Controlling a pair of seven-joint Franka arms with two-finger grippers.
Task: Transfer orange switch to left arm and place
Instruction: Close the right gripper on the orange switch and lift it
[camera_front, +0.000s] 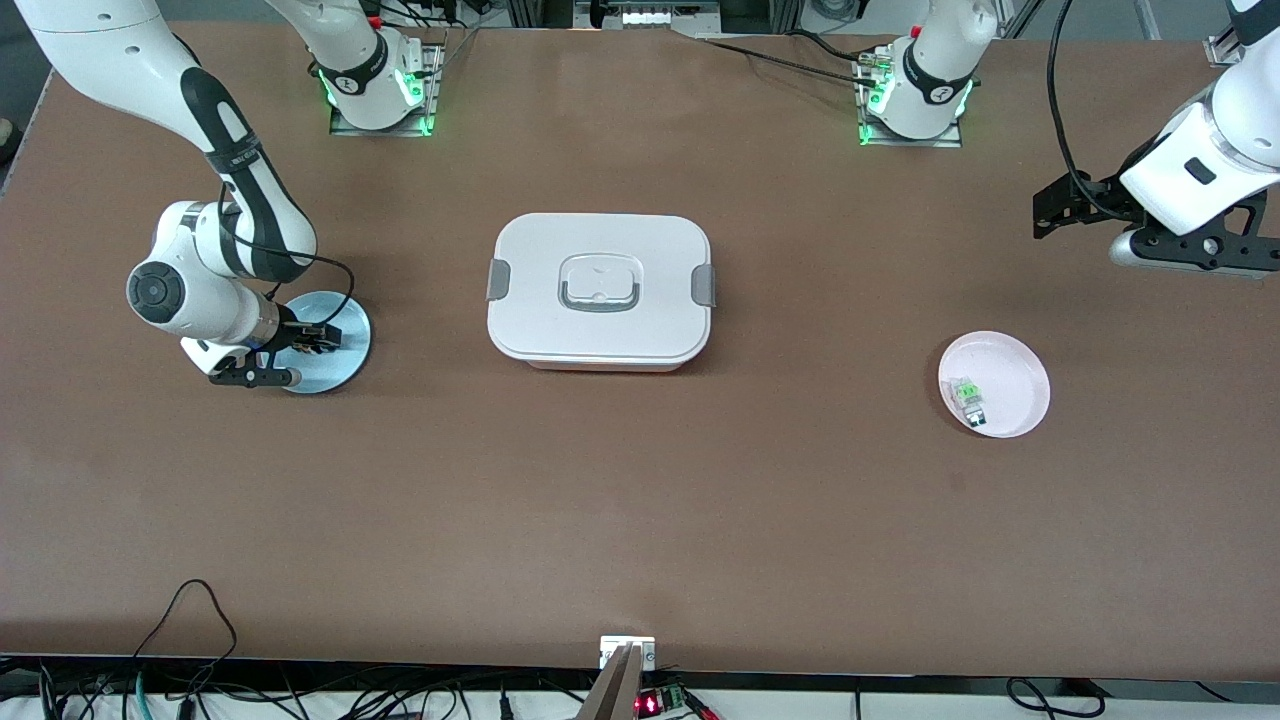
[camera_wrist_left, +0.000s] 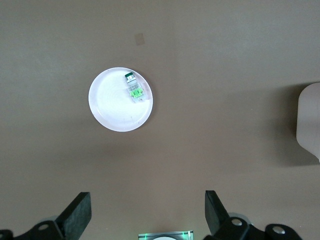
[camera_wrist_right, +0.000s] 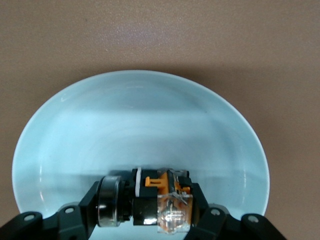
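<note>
My right tool (camera_front: 312, 338) is down on the blue plate (camera_front: 345, 345), at the right arm's end of the bench, about mid-depth btw the base edge & the camera edge. Fingers still apart, closing on the orange switch (camera_wrist_right: 160, 197): in the right wrist view I see a black body w/ an orange part and a clear block at one end, lying btw my two black fingers (camera_wrist_right: 202, 205), sitting low over the plate's pale floor. Can't tell if the switch touches the plate or is just off it. In the front view the switch is hidden by the tool.

Mid-bench: the box (camera_front: 600, 290), white, lid on, grey clasps on both short sides, grey-outlined handle recess on top. It stands btw the two plates, well apart from each, a bit closer to the base edge than the pink plate.

Toward the left arm's end: pink plate (camera_front: 1015, 370), closer to the camera edge than the box. In it, a small clear-and-green component (camera_front: 968, 397), lying near the rim on the camera side.

My left tool (camera_wrist_left: 147, 210) hangs up in the air over bare bench near the left arm's end edge, waiting, fingers spread wide, nothing btw them. Its wrist view looks down on the pink plate & a corner of the box.
</note>
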